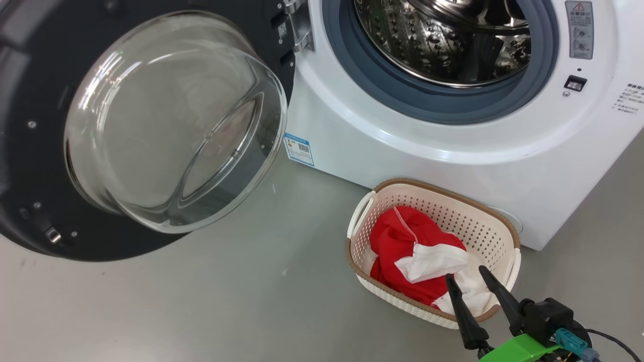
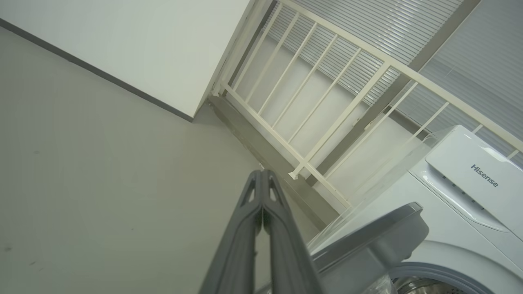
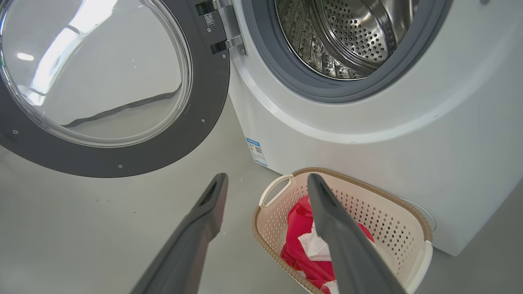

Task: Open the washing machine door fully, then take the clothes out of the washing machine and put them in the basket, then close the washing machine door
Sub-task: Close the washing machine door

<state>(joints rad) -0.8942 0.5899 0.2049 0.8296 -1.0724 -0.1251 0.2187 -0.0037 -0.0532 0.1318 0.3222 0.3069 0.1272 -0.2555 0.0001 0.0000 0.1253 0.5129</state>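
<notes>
Clothes (image 1: pixel 402 246), red with white panels, lie heaped in the basket (image 1: pixel 468 221) at the lower right of the head view. The basket stands on the floor (image 1: pixel 251 301) just beside the front of the washing machine (image 1: pixel 453 151). The right gripper (image 1: pixel 465 272) hangs over the basket's near rim, its two fingers spread wide with nothing between them. The drum (image 1: pixel 443 40), at upper right, shows bare steel as far as can be seen, so unloading looks done and closing the door appears to be the step in hand.

The door (image 1: pixel 30 176) stands swung wide at the left of the frame, its glass bowl bulging toward the camera, hung on the hinge (image 1: pixel 299 25) at top centre. To shut it well, the push would best land on the black rim on the side far from the hinge, not on the glass. It should then follow the door's arc until the latch catches. The spread fingers should lift clear of the basket first.

The left gripper (image 2: pixel 263 173), in its own wrist view, is pressed shut and empty, pointing toward a cream railing (image 2: pixel 327 81). The floor is smooth grey with a few small marks. Beyond the railing are a pale wall (image 2: pixel 143 41) and slatted blinds (image 2: pixel 408 24).
</notes>
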